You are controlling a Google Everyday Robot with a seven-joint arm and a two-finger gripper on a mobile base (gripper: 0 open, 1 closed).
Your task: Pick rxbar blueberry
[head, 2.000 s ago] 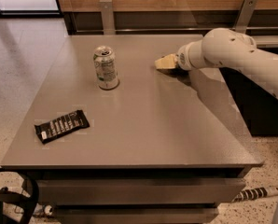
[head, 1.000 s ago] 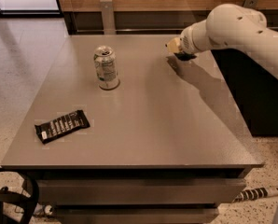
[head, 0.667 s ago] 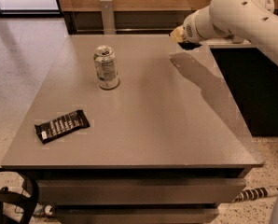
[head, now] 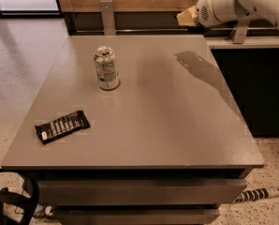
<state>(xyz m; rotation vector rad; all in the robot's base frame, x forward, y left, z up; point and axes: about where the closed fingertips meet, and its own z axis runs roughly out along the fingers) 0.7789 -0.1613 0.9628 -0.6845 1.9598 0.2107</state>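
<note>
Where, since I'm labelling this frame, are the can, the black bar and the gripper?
can (head: 106,69), camera view, middle of its side.
black bar (head: 62,126), camera view, centre of its wrapper.
gripper (head: 187,17), camera view, tan tip, above the table's (head: 177,125) far right edge.

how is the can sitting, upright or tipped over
Upright: the can stands on its base on the table, rim up. The gripper hangs over the far right corner.

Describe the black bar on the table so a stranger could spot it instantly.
Start at the grey table and go to its near left corner, where the black bar lies flat. It is the only flat wrapper, with white block lettering, unlike the upright can farther back; the gripper hangs above the far right corner.
</note>
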